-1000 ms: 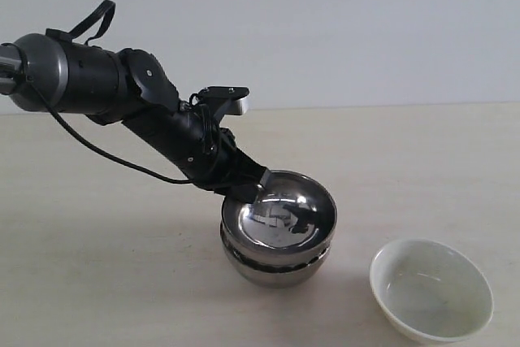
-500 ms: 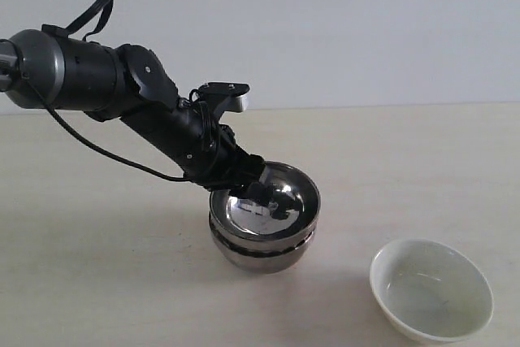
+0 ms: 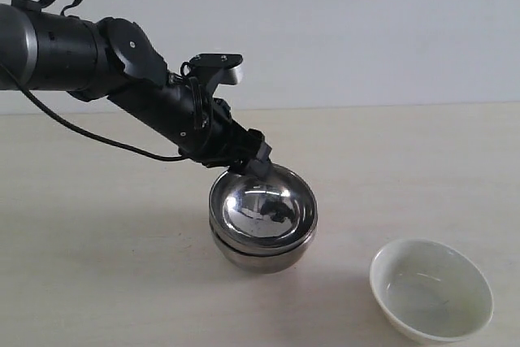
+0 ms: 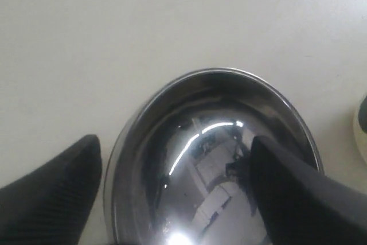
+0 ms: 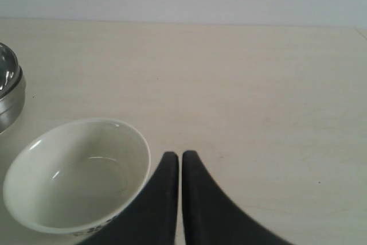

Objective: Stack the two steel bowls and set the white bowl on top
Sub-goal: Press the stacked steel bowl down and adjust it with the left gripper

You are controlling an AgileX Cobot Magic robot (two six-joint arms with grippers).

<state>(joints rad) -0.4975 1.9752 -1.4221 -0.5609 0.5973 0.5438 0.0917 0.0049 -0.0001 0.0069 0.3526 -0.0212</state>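
The two steel bowls sit nested in mid-table, the upper bowl (image 3: 262, 207) level inside the lower bowl (image 3: 260, 254). My left gripper (image 3: 253, 165) hovers at the stack's far rim, open. In the left wrist view the left gripper (image 4: 175, 142) has its fingers spread wide over the upper steel bowl (image 4: 212, 159), one finger outside the rim and one over the inside, gripping nothing. The white bowl (image 3: 431, 290) stands alone to the stack's right. My right gripper (image 5: 180, 154) is shut and empty, right beside the white bowl (image 5: 77, 173); the exterior view does not show it.
The pale wooden table (image 3: 422, 168) runs back to a plain wall. The steel stack's edge (image 5: 8, 90) shows in the right wrist view beyond the white bowl.
The upper steel bowl, tilted in my left gripper a second ago, has settled level into the lower one. The stack shifted slightly left. The left gripper let go and rose off the rim.
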